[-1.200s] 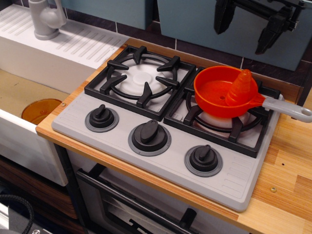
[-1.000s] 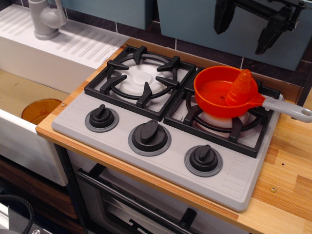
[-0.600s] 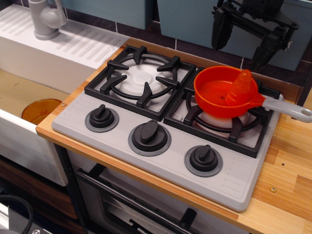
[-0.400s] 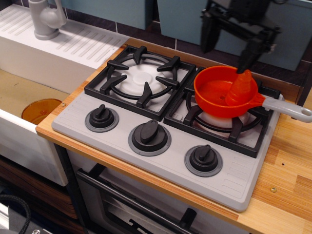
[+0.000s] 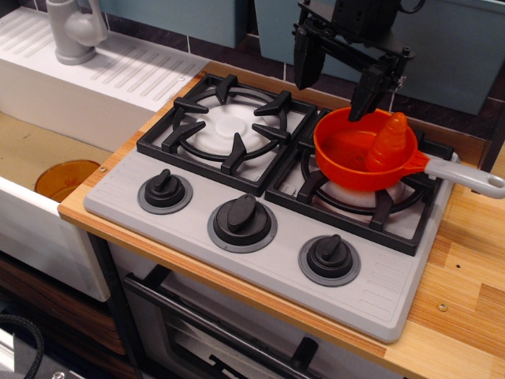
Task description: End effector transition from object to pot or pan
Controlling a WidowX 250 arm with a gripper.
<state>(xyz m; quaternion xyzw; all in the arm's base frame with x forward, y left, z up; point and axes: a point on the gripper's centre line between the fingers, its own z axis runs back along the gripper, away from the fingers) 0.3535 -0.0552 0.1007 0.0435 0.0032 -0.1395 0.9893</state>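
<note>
We are bringing our gripper (image 5: 334, 77) down and to the left compared with a moment ago: earlier it was hanging high at the top right, against the blue panels, and now it is hovering over the back edge of the stove (image 5: 260, 213), just behind the orange pan (image 5: 347, 154). Its jaws are standing wide apart and holding nothing; one black finger (image 5: 304, 59) is pointing down at the gap between the two burners, the other is reaching down close to the pan's far rim, though we cannot tell whether it is touching.

The pan is sitting where it was, on the right grate (image 5: 379, 209), with its grey handle (image 5: 465, 175) sticking out to the right over the wooden counter (image 5: 458, 316). An orange ridged cone (image 5: 390, 140) is standing upright inside the pan, against the handle side. Nothing on the stove is shifting between frames.

For room, we are seeing the left grate (image 5: 229, 126) bare, and open air over it. The three knobs (image 5: 241, 219) are lining the front. Behind the gripper the blue wall panels are closing in. To the left, the sink (image 5: 47, 158) is dropping away, with a faucet (image 5: 72, 30) at the far corner and an amber disc (image 5: 67, 178) lying in the basin.
</note>
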